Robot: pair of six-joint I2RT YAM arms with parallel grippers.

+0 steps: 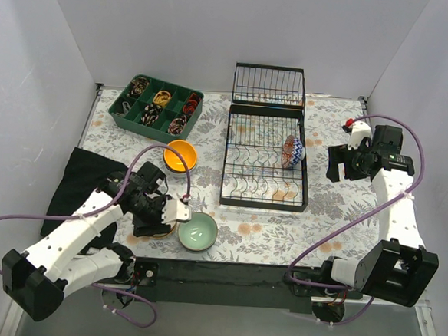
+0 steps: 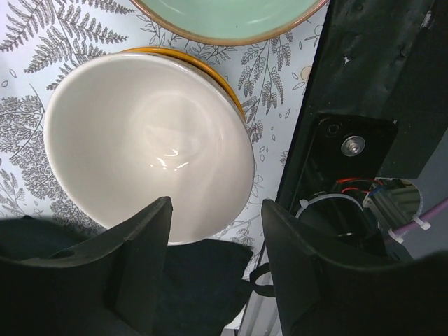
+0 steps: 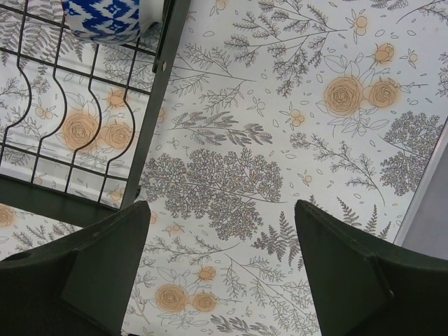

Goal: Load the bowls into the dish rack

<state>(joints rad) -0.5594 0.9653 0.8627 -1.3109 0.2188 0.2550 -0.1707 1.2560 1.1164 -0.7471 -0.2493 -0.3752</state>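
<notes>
A beige bowl stacked in an orange-rimmed one (image 2: 147, 140) sits on the table under my left gripper (image 2: 217, 259). The gripper is open, with its left finger over the bowl's near rim and its right finger outside it. In the top view that gripper (image 1: 159, 219) hides this bowl. A pale mint green bowl (image 1: 197, 231) lies just right of it and shows in the left wrist view (image 2: 224, 17). An orange-yellow bowl (image 1: 180, 156) stands farther back. A blue patterned bowl (image 1: 293, 151) stands on edge in the black dish rack (image 1: 264, 159). My right gripper (image 1: 338, 167) is open and empty over the table right of the rack (image 3: 157, 91).
A green compartment tray (image 1: 156, 108) with small items sits at the back left. A black cloth (image 1: 77, 181) lies at the left beside my left arm. The rack's wire basket section (image 1: 268, 85) is at the back. White walls enclose the table.
</notes>
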